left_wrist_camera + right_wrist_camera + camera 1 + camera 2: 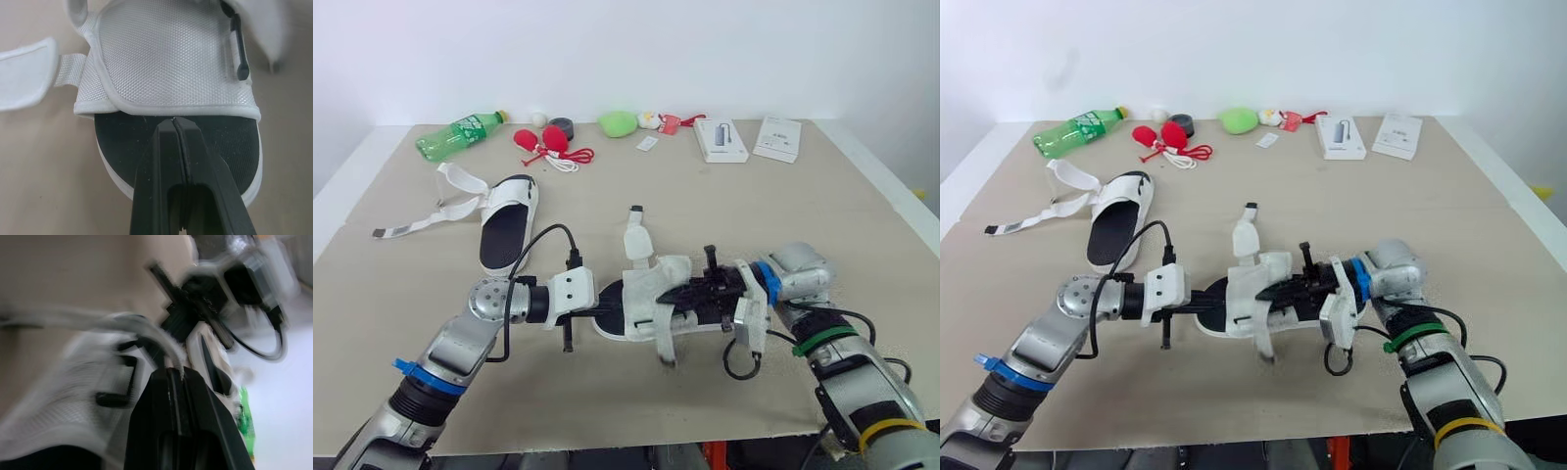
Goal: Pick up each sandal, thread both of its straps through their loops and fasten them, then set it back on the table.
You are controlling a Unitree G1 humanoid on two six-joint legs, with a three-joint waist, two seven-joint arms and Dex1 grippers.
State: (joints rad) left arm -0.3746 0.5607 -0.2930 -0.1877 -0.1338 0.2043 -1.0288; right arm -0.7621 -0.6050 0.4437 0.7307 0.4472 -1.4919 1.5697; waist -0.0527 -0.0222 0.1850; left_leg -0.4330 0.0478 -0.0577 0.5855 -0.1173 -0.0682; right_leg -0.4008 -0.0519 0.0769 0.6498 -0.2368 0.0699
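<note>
A white sandal with a black insole lies at the middle front of the table, between my two grippers. One of its straps lies toward the back. Another strap hangs toward the front. My left gripper is shut, and its fingertips rest on the insole at the edge of the white upper. My right gripper reaches across the upper from the right. It is shut with a white strap at its tips. A second sandal lies further back on the left, its straps spread loose.
Along the back edge stand a green bottle, red objects with a cord, a dark round thing, a green lump, a white box and a booklet.
</note>
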